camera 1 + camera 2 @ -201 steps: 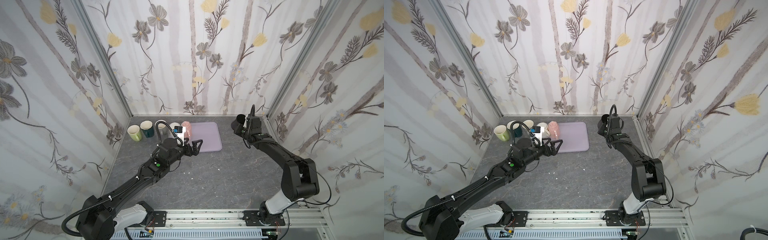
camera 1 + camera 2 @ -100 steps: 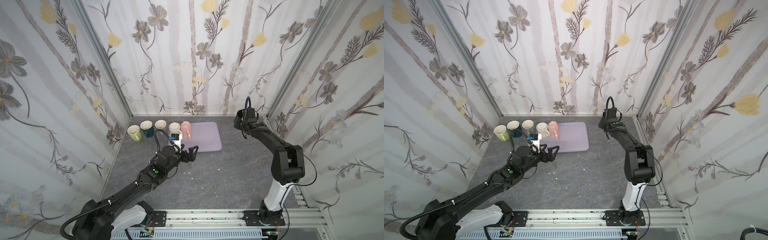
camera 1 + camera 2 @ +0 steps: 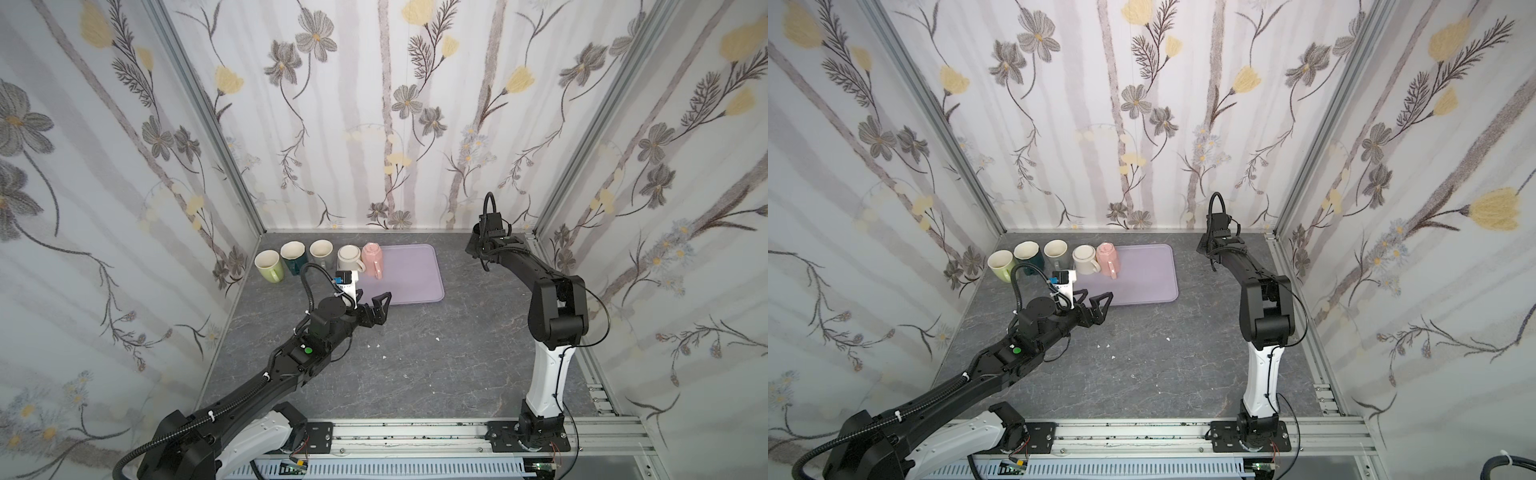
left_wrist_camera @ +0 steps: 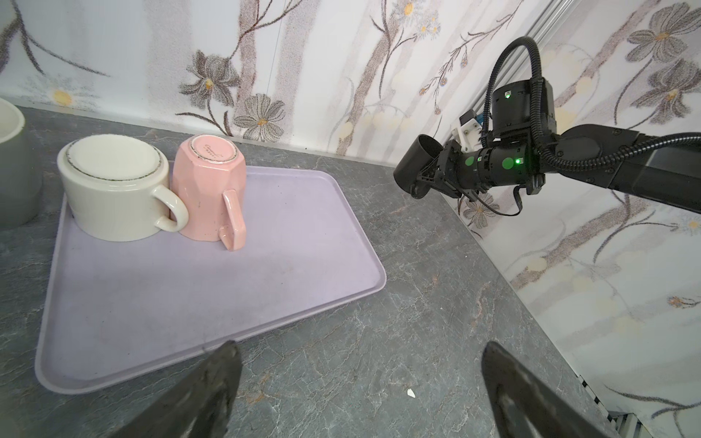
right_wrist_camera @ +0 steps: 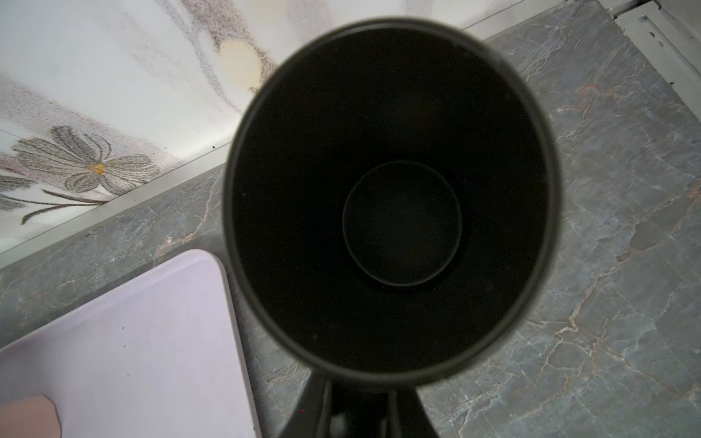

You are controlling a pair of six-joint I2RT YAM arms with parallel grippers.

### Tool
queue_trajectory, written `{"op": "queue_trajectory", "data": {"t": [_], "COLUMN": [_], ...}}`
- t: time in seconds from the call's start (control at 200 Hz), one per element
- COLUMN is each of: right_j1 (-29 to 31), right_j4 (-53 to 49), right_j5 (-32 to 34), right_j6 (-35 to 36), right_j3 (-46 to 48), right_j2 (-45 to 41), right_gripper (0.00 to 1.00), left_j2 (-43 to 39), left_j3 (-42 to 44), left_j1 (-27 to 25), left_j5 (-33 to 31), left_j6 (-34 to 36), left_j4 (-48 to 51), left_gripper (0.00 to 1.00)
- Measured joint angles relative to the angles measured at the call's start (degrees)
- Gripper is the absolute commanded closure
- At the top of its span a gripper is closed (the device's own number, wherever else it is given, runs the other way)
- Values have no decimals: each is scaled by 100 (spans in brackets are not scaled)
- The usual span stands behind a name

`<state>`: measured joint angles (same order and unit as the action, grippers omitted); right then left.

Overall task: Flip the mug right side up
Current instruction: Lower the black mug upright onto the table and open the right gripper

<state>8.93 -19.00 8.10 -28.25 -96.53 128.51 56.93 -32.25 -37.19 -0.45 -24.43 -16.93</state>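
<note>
Gripping a black mug (image 5: 390,197) with jaws drawn narrow, the right gripper (image 4: 432,178) holds it in the air at the far right of the table. The mug hangs clear of the lilac tray (image 4: 189,303), tilted on its side with its open mouth facing the wrist camera. Whether the pads pinch the handle or the wall is hidden. It looks like rigid glazed ceramic, fairly heavy, slick and breakable. I judge that a handle pinch could let it swivel, so it wants a low, gentle set-down on its base. The left gripper (image 3: 1095,300) hovers wide and empty at the tray's near left edge. A pink mug (image 4: 208,186) and a cream mug (image 4: 113,189) sit upside down, side by side, at the tray's far left.
</note>
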Motion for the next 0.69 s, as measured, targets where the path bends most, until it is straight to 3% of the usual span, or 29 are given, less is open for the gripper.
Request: {"op": "queue_trajectory", "data": {"t": [0.345,0.365,0.405,0.435,0.48,0.515,0.694], "right_j1": [-4,-4,-4,-4,-4,-4,-4], "right_j4": [-175,-173,-157,-157,-144,-90,216], "right_j5": [120,120,120,118,125,122,125], "right_j6": [-9,-22,-20,-31,-85,-85,-223], "right_j3": [17,31,66,85,120,164,634], "right_j2": [350,350,348,348,348,323,-127], "right_gripper": [100,87,38,24,15,1,0], "left_j2": [-63,-63,-63,-63,-63,-63,-68], "left_j3": [15,15,17,17,17,17,15], "left_j1": [0,0,0,0,0,0,0], "left_j5": [-42,-42,-42,-39,-39,-39,-35], "left_j6": [0,-2,-2,-2,-4,-7,-22], "left_j4": [-2,0,0,-2,0,0,0], "left_gripper": [0,0,0,0,0,0,0]}}
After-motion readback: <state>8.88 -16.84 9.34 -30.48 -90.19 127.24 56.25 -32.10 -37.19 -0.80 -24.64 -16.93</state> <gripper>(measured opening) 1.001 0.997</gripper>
